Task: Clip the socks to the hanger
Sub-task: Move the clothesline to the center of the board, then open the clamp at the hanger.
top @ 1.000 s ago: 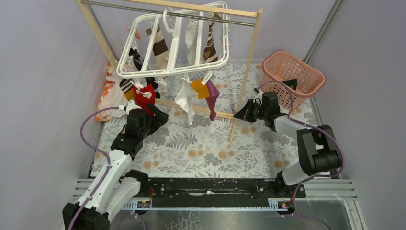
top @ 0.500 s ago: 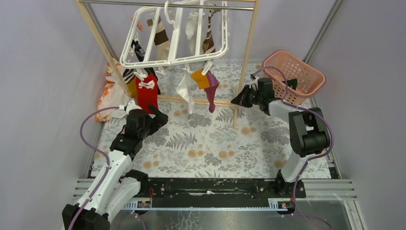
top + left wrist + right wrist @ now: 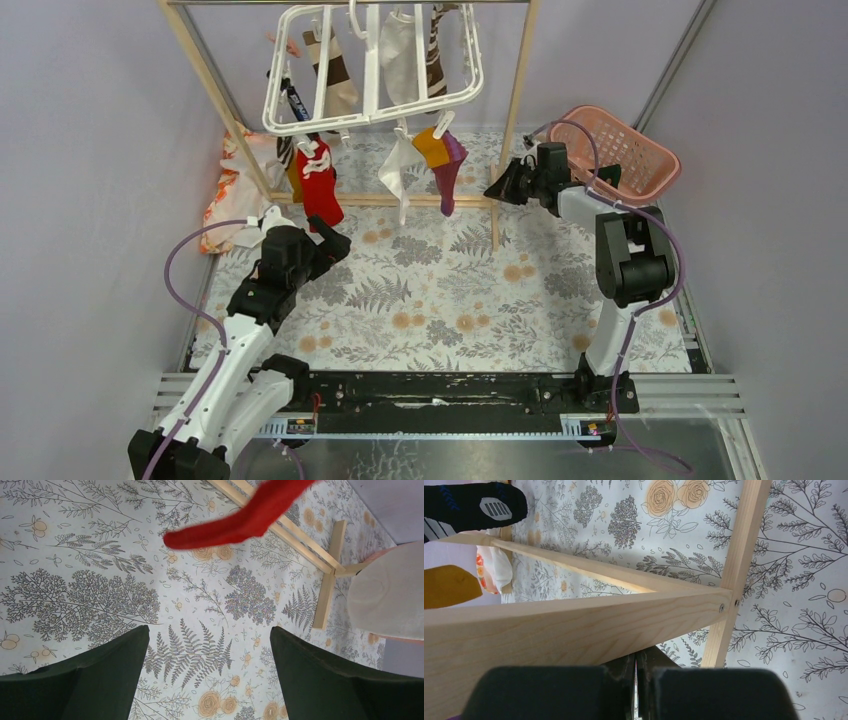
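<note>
In the top view the white hanger (image 3: pixel 370 116) hangs from the wooden rack (image 3: pixel 516 100) in the upper middle of the frame, tilted so its near edge sits lower. Along that near edge, clips hold a red sock (image 3: pixel 320 188), a white sock (image 3: pixel 400 170), an orange sock (image 3: pixel 430 146) and a purple sock (image 3: pixel 449 176), left to right; a brown-striped sock (image 3: pixel 337 78) hangs farther back. The left gripper (image 3: pixel 325 240) hovers left of centre, just below the red sock and apart from it, its jaws spread wide with nothing between them. The right gripper (image 3: pixel 497 188), right of centre, has its jaws pressed together just beside the rack's right post. A pink basket (image 3: pixel 650 165) stands at the right, and a patterned cloth (image 3: pixel 226 190) lies at the left on the floral table cover (image 3: pixel 430 300). In the left wrist view two dark green fingers (image 3: pixel 100 680) fill the lower corners, far apart, over the floral cover; the toe of the red sock crosses the top centre, and a pale rounded shape (image 3: pixel 390 600) at the right edge may be another sock. In the right wrist view the closed jaws meet at bottom centre, just under a wooden bar that crosses the frame; a black sock (image 3: pixel 469 502) shows in the upper left, with the orange sock below it at the left edge.
</note>
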Controlling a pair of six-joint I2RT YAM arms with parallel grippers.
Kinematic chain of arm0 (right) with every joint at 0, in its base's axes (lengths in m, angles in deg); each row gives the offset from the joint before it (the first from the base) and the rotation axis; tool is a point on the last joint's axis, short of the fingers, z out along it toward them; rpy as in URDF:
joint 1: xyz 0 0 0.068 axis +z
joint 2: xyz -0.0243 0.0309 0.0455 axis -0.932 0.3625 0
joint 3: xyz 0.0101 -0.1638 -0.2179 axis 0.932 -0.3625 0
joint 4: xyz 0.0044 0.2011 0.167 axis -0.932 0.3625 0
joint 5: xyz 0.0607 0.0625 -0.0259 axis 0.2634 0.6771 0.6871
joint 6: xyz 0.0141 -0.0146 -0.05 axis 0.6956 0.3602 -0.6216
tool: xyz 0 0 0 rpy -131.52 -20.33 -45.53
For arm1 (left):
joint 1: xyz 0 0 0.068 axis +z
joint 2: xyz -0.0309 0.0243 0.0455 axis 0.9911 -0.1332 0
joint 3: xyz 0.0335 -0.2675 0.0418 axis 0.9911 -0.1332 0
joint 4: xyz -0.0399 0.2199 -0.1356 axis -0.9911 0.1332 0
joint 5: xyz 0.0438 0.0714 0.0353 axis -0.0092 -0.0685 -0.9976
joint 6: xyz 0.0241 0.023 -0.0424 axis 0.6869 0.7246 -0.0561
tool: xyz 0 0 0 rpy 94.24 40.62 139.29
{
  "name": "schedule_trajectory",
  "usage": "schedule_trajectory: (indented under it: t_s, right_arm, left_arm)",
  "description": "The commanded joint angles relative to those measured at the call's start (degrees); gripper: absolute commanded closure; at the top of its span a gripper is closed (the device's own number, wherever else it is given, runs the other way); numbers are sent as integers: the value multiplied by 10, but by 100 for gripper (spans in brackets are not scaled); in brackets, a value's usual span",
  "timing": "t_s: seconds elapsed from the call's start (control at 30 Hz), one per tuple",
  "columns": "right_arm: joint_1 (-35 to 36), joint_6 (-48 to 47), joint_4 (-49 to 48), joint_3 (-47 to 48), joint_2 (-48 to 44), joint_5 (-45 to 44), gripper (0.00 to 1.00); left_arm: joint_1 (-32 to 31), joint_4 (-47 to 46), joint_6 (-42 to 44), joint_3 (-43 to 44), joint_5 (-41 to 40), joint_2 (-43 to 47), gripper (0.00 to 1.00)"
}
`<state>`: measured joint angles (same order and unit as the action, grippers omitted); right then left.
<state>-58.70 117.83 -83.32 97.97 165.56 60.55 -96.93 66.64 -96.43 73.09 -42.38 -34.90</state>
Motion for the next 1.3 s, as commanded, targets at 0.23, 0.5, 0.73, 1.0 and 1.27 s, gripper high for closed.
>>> schedule_trajectory:
  t_s: [0.23,0.5,0.73,1.0,1.27]
  right_arm:
    - [-4,-5,-26,-52,-106,8,100]
    - [-5,-51,59,-138,-309,-94,100]
    - [-27,-33,234,-19,-364,-346,48]
    - [-148,-8,282,111,-295,-383,7]
    - [-206,4,280,149,-204,-342,9]
  left_arm:
    - [-3,11,16,38,23,13,1]
    - [-3,29,37,54,14,28,1]
    - [-3,16,53,56,18,16,1]
    - [-3,12,67,64,21,16,1]
    - [-3,19,71,56,0,38,1]
